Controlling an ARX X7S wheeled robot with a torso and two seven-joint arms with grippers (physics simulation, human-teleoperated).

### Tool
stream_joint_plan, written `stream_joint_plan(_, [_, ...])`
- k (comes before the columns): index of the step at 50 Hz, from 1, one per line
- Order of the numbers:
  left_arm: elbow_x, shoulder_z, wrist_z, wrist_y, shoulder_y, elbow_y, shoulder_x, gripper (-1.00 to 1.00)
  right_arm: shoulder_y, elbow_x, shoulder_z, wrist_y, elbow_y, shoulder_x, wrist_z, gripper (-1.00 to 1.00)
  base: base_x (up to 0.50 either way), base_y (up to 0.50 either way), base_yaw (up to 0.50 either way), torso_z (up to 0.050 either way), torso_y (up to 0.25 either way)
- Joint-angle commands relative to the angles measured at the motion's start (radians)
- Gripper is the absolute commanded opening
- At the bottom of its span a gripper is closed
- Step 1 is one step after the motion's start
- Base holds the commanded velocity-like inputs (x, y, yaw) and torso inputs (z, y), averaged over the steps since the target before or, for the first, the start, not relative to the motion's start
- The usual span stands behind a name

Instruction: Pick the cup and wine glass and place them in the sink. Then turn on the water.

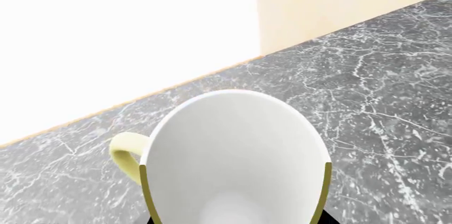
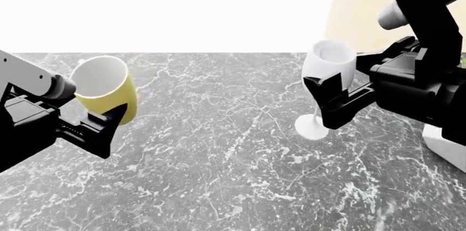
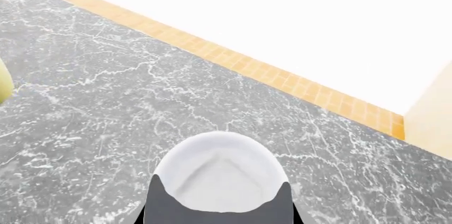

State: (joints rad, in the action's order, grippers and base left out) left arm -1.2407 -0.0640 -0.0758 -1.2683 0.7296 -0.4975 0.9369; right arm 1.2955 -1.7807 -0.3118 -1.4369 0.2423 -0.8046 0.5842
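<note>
My left gripper [image 2: 102,124] is shut on the pale yellow cup [image 2: 106,88] and holds it tilted above the grey marble counter [image 2: 218,149]. In the left wrist view the cup's white inside [image 1: 236,155] fills the lower middle of the frame, its loop handle [image 1: 126,152] to one side. My right gripper [image 2: 331,100] is shut on the white wine glass [image 2: 329,64], lifted and tilted, with its round foot [image 2: 311,126] lowest. In the right wrist view the glass bowl [image 3: 219,173] sits between the dark fingers [image 3: 162,205]. The sink is out of view.
A beige wall panel [image 2: 364,7] stands at the back right. A white object [image 2: 444,143] sits at the right edge of the counter. A tan strip [image 3: 282,78] borders the counter's far edge.
</note>
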Motion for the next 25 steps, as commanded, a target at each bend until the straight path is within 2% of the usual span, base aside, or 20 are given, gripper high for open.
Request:
stream_joint_plan(1, [-0.035, -0.042, -0.024, 0.004, -0.032, -0.032, 0.022, -1.00, -0.037, -0.021, 0.015, 0.029, 0.040, -0.044, 0.015, -1.00, 0.00, 0.00, 0.00, 0.000, 0.000])
stream_joint_plan(11, [-0.007, -0.023, -0.011, 0.024, -0.030, -0.031, 0.023, -1.00, -0.052, -0.030, 0.008, 0.059, 0.027, -0.036, 0.027, -1.00, -0.03, 0.02, 0.00, 0.000, 0.001])
stream_joint_plan(25, [-0.005, -0.010, -0.012, 0.031, -0.022, -0.030, 0.023, -1.00, -0.053, -0.030, -0.008, 0.067, 0.033, -0.038, 0.021, -1.00, -0.38, 0.44, 0.00, 0.000, 0.000])
